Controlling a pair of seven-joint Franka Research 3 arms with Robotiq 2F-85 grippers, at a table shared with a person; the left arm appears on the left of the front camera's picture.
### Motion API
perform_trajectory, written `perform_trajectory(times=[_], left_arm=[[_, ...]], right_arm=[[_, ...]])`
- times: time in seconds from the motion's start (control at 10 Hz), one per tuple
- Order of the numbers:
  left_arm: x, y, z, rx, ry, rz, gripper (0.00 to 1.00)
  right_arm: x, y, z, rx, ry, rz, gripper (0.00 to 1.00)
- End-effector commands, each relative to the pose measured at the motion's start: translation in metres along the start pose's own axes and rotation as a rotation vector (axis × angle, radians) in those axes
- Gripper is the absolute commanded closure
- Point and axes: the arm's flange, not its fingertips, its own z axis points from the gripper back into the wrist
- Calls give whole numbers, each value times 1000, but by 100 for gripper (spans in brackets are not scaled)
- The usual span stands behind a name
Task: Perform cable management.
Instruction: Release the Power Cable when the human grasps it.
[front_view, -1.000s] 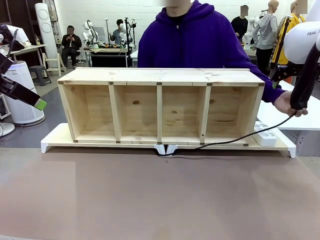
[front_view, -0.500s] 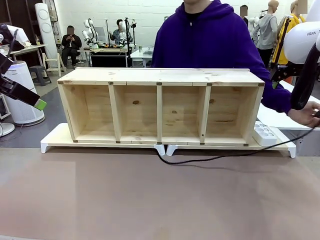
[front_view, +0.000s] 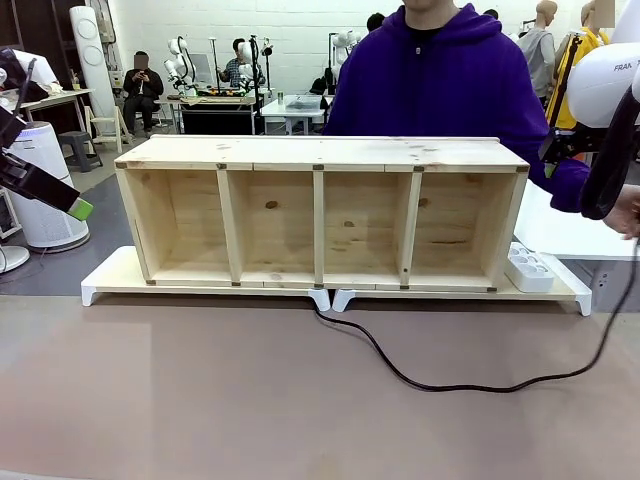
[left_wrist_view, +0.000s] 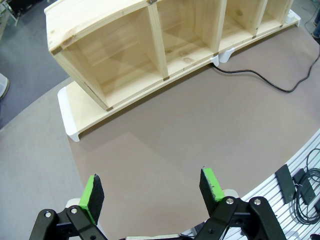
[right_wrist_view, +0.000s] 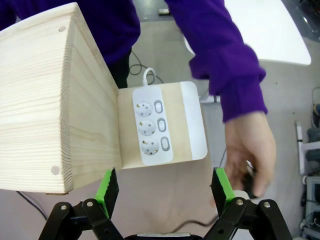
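Cable slack on table | person's hand holds plug | both fingers wide, empty

The thin black cable runs out from the middle of the surface's far side, sags in a loose curve, then climbs off the right edge.

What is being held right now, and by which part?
Both grippers are open and empty. The person's hand holds the cable at its far end.

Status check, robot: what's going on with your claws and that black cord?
Left gripper open, right gripper open. Cable slack on table, person's hand at its end. Nothing in the way.
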Motion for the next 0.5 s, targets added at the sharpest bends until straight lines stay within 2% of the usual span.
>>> perform_trajectory(times=[0.0, 0.4], left_arm=[[2, 1, -1, 5, -10, -7, 0], [2, 1, -1, 5, -10, -7, 0]], right_arm=[[0, 0, 0, 0, 4, -1, 4], [0, 0, 0, 0, 4, -1, 4]])
